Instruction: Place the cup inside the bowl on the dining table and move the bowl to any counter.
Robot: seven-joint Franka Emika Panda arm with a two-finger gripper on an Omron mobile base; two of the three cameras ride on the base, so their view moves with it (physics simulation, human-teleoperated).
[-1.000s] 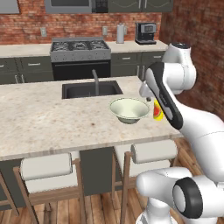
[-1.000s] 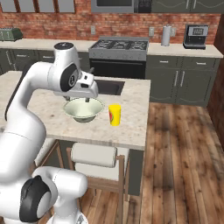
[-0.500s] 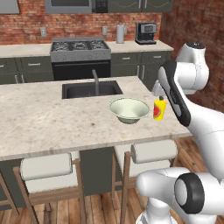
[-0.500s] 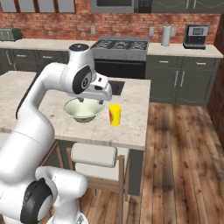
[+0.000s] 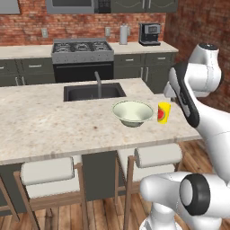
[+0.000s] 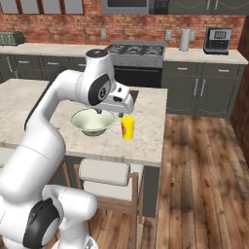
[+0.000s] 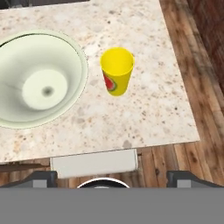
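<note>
The gripper hangs above the table edge with its jaws spread wide and nothing between them; only the two dark fingertips show at the bottom of the hand view, so how high it sits over the stone is hard to judge. Straight ahead of the fingers and below them stands the cup, upright, apart from both fingertips. To the hand's left of the cup, just beside it but not touching, sits the bowl, empty.

So nothing of the task looks done yet: the cup is still outside the bowl, the bowl is still on the table, and the counter lies well beyond, across the floor behind the sink. What remains is the whole chain: grasp the cup, drop it in the bowl, then carry the bowl over.

The cup is a small tapered yellow tumbler, smooth and glossy, with a red patch on its side facing the hand. The bowl is wide, round and shallow, pale green-white with a cream rim and a flat lighter disc at its bottom. The table top is beige speckled stone with a squared edge; under that edge, nearest the hand, a cushioned stool shows pale and soft.
</note>
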